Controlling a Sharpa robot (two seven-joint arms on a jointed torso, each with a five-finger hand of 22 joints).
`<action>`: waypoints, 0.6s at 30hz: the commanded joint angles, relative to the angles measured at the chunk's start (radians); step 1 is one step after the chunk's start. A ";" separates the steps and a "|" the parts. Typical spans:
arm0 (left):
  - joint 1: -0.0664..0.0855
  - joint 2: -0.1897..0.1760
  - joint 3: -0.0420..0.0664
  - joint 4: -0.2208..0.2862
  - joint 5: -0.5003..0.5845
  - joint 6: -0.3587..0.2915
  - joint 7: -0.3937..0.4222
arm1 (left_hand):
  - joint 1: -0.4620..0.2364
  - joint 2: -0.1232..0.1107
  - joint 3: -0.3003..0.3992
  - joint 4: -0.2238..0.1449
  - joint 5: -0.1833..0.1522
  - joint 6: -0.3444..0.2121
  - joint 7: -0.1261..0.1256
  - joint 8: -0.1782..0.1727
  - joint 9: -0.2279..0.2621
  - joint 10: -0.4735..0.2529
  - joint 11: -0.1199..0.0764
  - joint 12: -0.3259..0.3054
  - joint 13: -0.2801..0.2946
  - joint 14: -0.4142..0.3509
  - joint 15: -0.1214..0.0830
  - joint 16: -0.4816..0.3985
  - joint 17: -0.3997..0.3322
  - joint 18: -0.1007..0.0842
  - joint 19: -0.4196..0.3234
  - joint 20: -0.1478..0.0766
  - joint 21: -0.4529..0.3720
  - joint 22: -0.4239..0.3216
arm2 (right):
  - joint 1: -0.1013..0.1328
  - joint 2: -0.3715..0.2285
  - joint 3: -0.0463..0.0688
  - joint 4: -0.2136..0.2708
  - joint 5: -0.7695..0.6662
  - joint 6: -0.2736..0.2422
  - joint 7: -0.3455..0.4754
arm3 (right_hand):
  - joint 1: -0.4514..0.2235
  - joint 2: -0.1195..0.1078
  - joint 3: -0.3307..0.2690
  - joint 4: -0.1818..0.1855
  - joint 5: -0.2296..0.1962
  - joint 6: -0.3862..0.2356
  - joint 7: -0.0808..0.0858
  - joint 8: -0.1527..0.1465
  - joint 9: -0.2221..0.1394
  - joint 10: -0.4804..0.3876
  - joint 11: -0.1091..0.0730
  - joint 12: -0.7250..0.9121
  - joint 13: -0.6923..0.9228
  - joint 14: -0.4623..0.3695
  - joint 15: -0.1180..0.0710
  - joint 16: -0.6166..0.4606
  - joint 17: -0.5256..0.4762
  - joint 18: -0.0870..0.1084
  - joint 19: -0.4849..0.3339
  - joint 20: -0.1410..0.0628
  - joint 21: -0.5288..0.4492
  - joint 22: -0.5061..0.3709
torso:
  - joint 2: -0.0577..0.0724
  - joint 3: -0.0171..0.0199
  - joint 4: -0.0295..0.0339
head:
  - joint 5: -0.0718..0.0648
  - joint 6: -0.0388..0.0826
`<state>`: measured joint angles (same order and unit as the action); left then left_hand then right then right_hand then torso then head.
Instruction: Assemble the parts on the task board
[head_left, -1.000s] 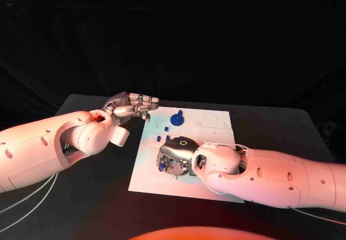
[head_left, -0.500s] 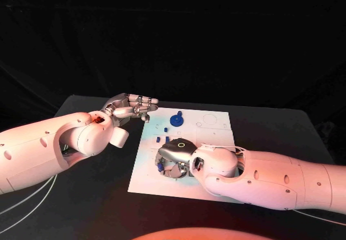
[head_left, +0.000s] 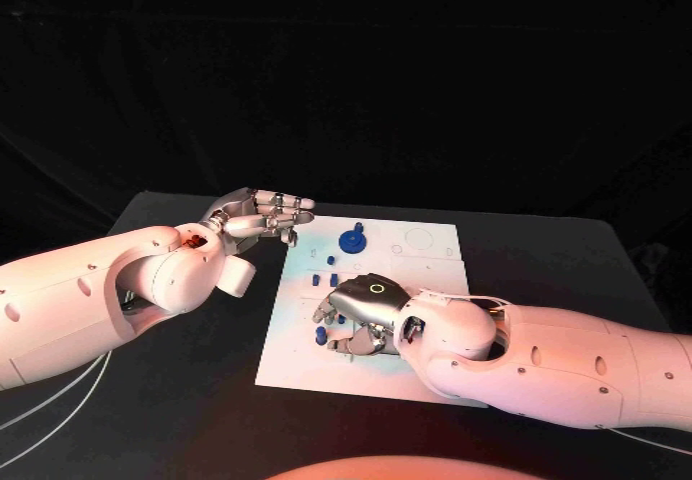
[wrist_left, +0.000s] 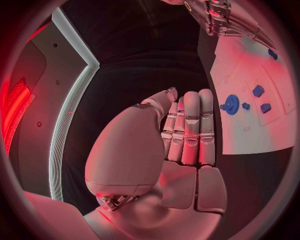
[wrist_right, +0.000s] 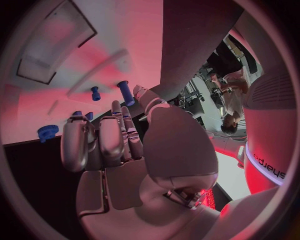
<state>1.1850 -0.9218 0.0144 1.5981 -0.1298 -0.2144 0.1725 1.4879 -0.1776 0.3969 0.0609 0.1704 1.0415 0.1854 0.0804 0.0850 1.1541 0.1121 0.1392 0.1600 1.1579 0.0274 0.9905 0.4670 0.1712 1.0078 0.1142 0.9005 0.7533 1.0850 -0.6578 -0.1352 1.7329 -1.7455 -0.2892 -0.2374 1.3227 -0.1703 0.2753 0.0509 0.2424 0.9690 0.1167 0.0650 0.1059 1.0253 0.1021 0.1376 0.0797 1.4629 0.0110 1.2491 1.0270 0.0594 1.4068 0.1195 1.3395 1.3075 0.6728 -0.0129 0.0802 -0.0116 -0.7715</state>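
The white task board (head_left: 418, 290) lies mid-table. My right hand (head_left: 353, 312) hangs over its left-middle part, fingers pointing down at it. In the right wrist view the right hand (wrist_right: 119, 145) is open beside a blue peg (wrist_right: 125, 92), thumb and fingers off it, the peg standing on the task board (wrist_right: 94, 55). A shorter blue peg (wrist_right: 95, 93) stands close by. A blue gear (head_left: 353, 240) sits near the board's far left. My left hand (head_left: 267, 215) hovers beside the board's far left corner, holding nothing, its fingers (wrist_left: 190, 125) straight and side by side.
Small blue pieces (head_left: 333, 270) lie between the gear and my right hand. The left wrist view shows the gear (wrist_left: 231, 104) and small blue pieces (wrist_left: 257, 90) on the board. Bare black table (head_left: 188, 390) surrounds the board.
My right hand has turned a little and edged right over the board, now off the blue peg. The left hand has not moved.
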 joint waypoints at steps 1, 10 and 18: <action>0.000 -0.001 0.000 0.002 0.005 0.020 0.000 | -0.002 0.009 -0.005 0.000 0.001 -0.006 -0.001 -0.002 -0.001 -0.010 -0.001 0.006 0.001 -0.008 0.002 -0.006 -0.001 0.014 0.001 0.004 -0.006 -0.001 | 0.003 -0.036 0.003 0.030 0.002 -0.112 0.015 | 0.007 -0.001 -0.012 0.001 0.005 -0.007 0.002 0.000 -0.001 -0.009 -0.001 0.010 0.002 -0.002 0.005 -0.007 -0.008 0.009 -0.007 0.001 -0.007 0.050 | -0.001 -0.0006 -0.0012 | -0.006 0.002; 0.000 -0.009 -0.006 0.008 0.005 0.017 0.003 | -0.003 0.009 -0.007 0.001 0.001 -0.007 0.000 -0.002 -0.001 -0.011 -0.001 0.006 0.001 -0.008 0.002 -0.006 -0.002 0.014 0.001 0.005 -0.007 -0.002 | 0.055 -0.260 0.009 0.111 0.389 -0.143 0.022 | -0.020 0.030 -0.039 0.045 0.002 0.127 0.014 0.060 0.028 0.195 -0.044 0.147 0.054 0.021 -0.027 0.026 0.040 -0.011 0.050 -0.022 0.062 0.115 | -0.003 -0.0027 -0.0045 | -0.048 0.008; 0.000 -0.012 -0.011 0.017 0.005 0.013 0.007 | -0.004 0.009 -0.008 0.002 0.001 -0.007 0.000 -0.002 -0.002 -0.011 -0.001 0.007 0.001 -0.009 0.003 -0.007 -0.002 0.014 0.001 0.005 -0.008 -0.002 | 0.065 -0.441 0.005 0.183 0.489 -0.119 -0.047 | -0.066 0.021 -0.160 0.093 0.034 0.146 -0.025 0.081 0.078 0.330 -0.097 0.718 0.633 0.059 -0.065 0.165 0.246 -0.048 0.138 -0.069 0.194 0.232 | -0.007 -0.0038 -0.0147 | -0.073 0.003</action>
<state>1.1847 -0.9344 0.0033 1.6107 -0.1297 -0.2124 0.1706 1.4879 -0.1776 0.3941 0.0638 0.1704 1.0415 0.1854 0.0804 0.0852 1.1505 0.1085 0.1434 0.1598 1.1545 0.0307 0.9905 0.4658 0.1712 1.0078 0.1142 0.8964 0.7524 1.1504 -1.0919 -0.1295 1.9025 -1.3435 -0.4130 -0.2406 1.2588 -0.1564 0.1260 0.1402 0.2729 1.1194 0.0934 0.1427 0.1790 1.3513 0.0064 0.7733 0.6228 1.4663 -0.0542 1.4043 1.2576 0.0276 1.4682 0.0580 1.5263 1.3074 0.6677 -0.0166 0.0712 -0.0780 -0.7657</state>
